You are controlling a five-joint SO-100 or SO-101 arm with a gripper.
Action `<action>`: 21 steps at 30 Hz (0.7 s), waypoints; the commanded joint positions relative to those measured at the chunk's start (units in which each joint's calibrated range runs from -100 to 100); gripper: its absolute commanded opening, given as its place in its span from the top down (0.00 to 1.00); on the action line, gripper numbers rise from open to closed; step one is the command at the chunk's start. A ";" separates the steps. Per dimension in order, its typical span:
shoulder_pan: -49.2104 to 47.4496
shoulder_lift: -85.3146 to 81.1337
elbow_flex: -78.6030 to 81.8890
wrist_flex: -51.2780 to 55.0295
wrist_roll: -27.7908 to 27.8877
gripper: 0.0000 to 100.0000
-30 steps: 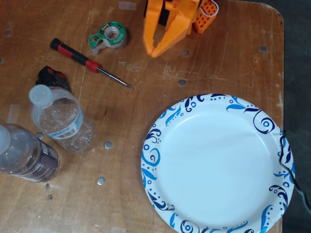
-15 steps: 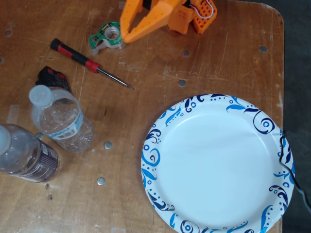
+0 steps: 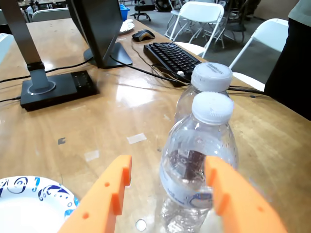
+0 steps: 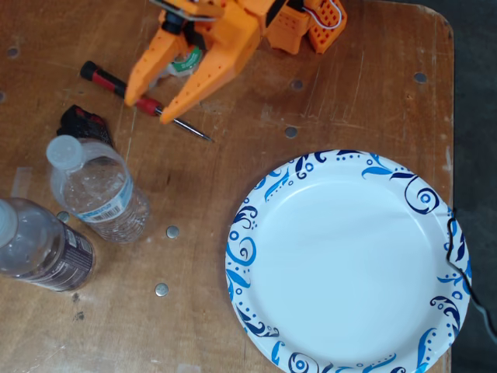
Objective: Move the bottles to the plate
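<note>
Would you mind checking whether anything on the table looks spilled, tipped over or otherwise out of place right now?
Nothing is spilled or tipped: both bottles stand upright and capped, and the plate lies flat and bare. The clutter includes a screwdriver lying under the open gripper, beside a tape dispenser.

Bottles (image 4: 97, 190) left of plate (image 4: 248, 256)

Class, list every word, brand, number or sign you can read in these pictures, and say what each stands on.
None can be read.
White-and-blue bottle label: print too blurred.
Dark-label bottle: small white print, unreadable.
Tape dispenser: mostly hidden by the gripper.
Keyboard: key legends too small.
</note>
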 commanded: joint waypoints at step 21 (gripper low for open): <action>0.97 23.79 -19.01 -11.72 -0.20 0.67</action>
